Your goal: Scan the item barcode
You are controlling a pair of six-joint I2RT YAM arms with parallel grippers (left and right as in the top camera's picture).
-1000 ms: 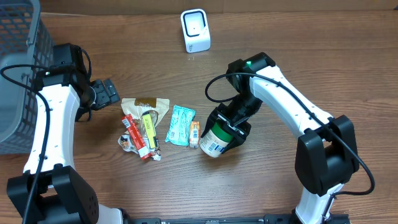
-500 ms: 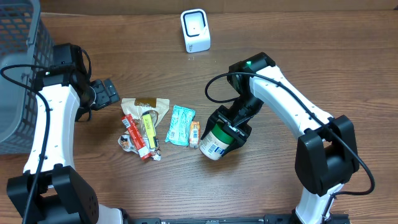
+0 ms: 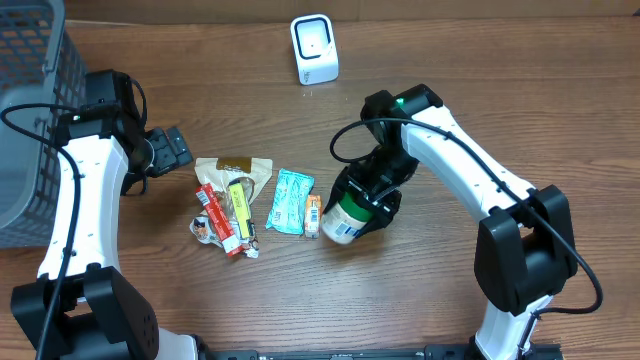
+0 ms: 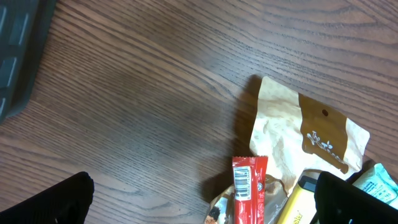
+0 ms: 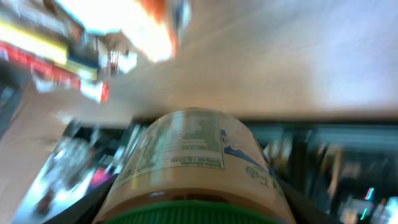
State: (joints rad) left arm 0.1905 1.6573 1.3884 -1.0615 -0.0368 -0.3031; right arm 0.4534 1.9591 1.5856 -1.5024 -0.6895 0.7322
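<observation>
— Where is the jar (image 3: pixel 343 222) now?
— I have it in my right pincer (image 3: pixel 366 200), which grips it at the end with the green lid (image 5: pixel 186 214). It is tilted, just beside the small orange packet (image 3: pixel 313 214), and well apart from the white scanner (image 3: pixel 314 48).
— And your left pincer (image 3: pixel 172 150)?
— It stands wide open over the surface (image 3: pixel 300 300), near the brown pouch (image 3: pixel 240 168).

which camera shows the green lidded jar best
The overhead view: the whole jar shows, gripped by the right claw beside the snack packets. The right wrist view has it close up, label and green lid, but blurred and cut off. The left wrist view misses it.
</observation>
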